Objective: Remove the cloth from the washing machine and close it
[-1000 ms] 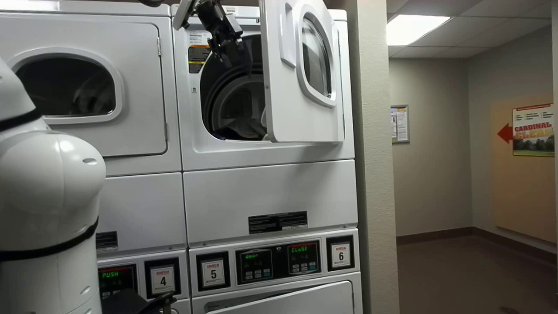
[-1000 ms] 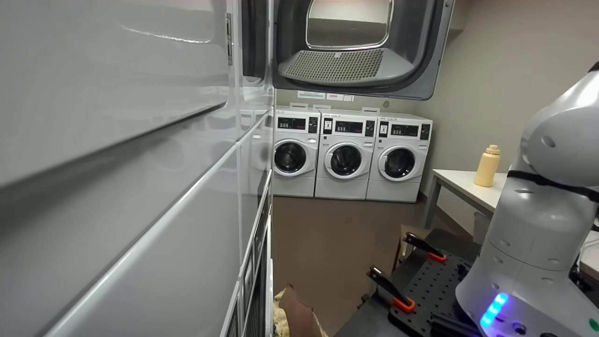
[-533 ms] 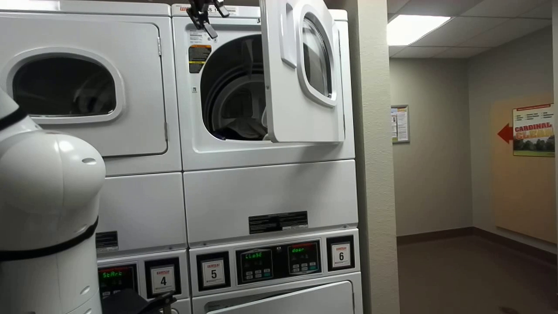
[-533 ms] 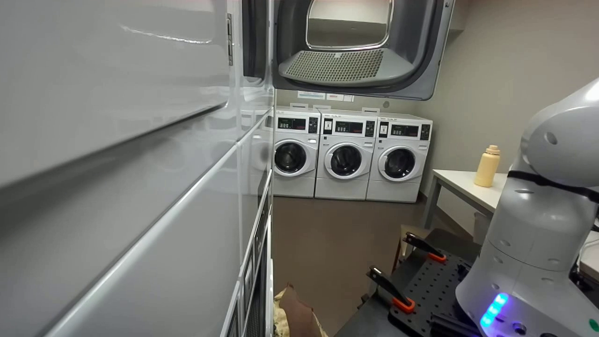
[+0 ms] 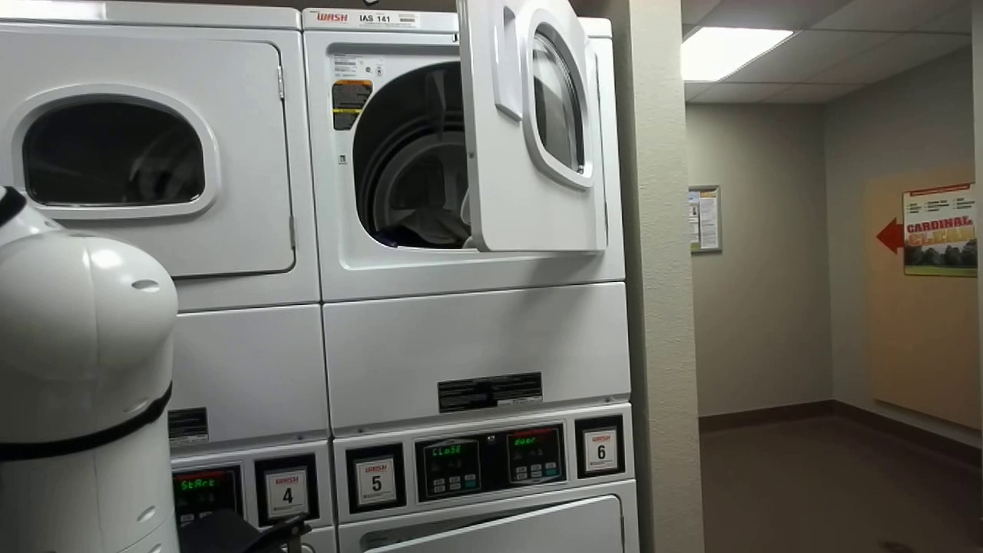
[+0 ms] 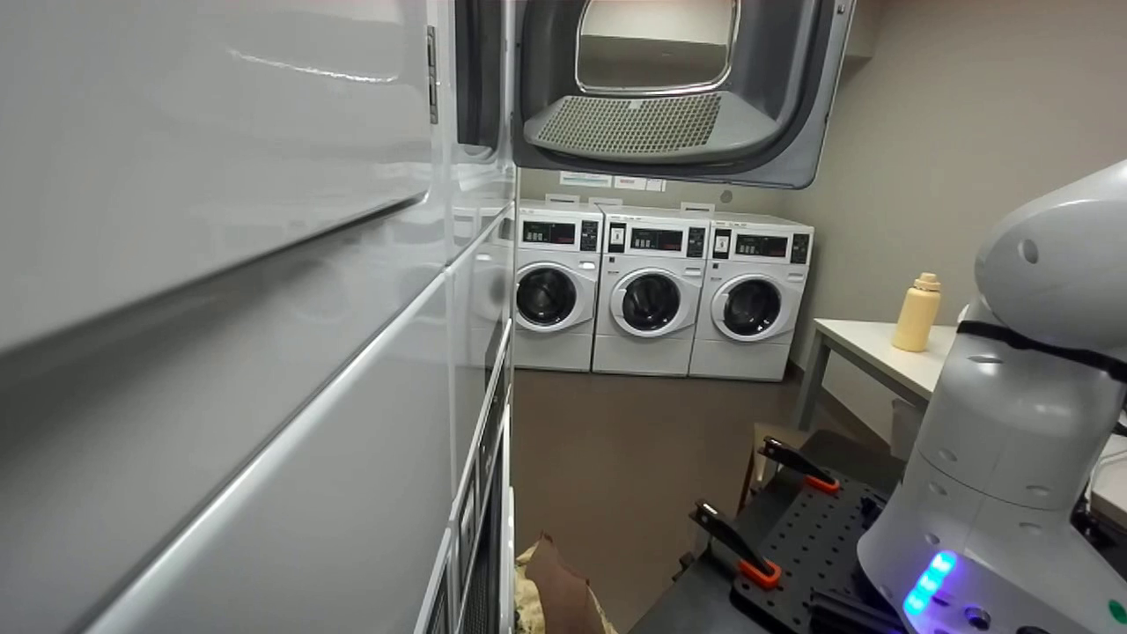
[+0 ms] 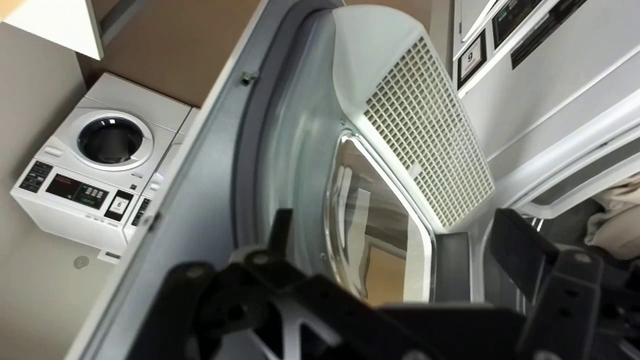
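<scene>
Brown floor (image 6: pixel 607 431) runs back to a row of washers (image 6: pixel 650 291); nearer me, the tall white machine (image 5: pixel 430 273) stands with its door (image 5: pixel 511 146) swung out. The cloth (image 7: pixel 619 225) is in there, bunched low in the drum (image 5: pixel 418 180); how many pieces, I can't tell. The gripper (image 7: pixel 392 227) has its fingers spread, nothing between them, and faces the door's inner side, with the cloth off past one finger. Fetching the cloth looks like the step in hand. I'd swing clear of the door first, come in square to the drum, dip low, pinch a thick fold and draw it out slowly, so no tail hangs for the door to catch.
</scene>
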{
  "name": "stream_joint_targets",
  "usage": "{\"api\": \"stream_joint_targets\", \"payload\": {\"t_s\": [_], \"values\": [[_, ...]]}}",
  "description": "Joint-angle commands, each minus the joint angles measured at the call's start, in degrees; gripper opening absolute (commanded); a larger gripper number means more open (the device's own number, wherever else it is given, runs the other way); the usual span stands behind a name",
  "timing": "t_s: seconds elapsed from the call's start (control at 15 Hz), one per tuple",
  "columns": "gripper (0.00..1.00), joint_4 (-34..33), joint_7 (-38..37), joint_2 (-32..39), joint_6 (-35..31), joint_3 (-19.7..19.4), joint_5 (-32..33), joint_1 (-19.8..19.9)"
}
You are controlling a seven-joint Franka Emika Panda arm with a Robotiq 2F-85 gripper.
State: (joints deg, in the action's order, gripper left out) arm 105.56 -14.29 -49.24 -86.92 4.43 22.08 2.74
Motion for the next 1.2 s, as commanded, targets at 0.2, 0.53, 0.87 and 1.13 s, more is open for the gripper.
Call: {"api": "stream_joint_targets", "payload": {"t_s": [0.2,0.53,0.87,1.13], "values": [[1.00,-1.3,5.5,-1.0,-0.2,-8.2,-0.4,2.4],[1.00,-3.9,7.4,0.0,1.3,-13.9,-5.4,2.7],[1.00,-2.7,11.2,-0.7,-1.3,-19.2,-11.3,1.3],[1.00,-0.4,15.1,-0.7,-5.3,-23.3,-18.0,0.0]]}}
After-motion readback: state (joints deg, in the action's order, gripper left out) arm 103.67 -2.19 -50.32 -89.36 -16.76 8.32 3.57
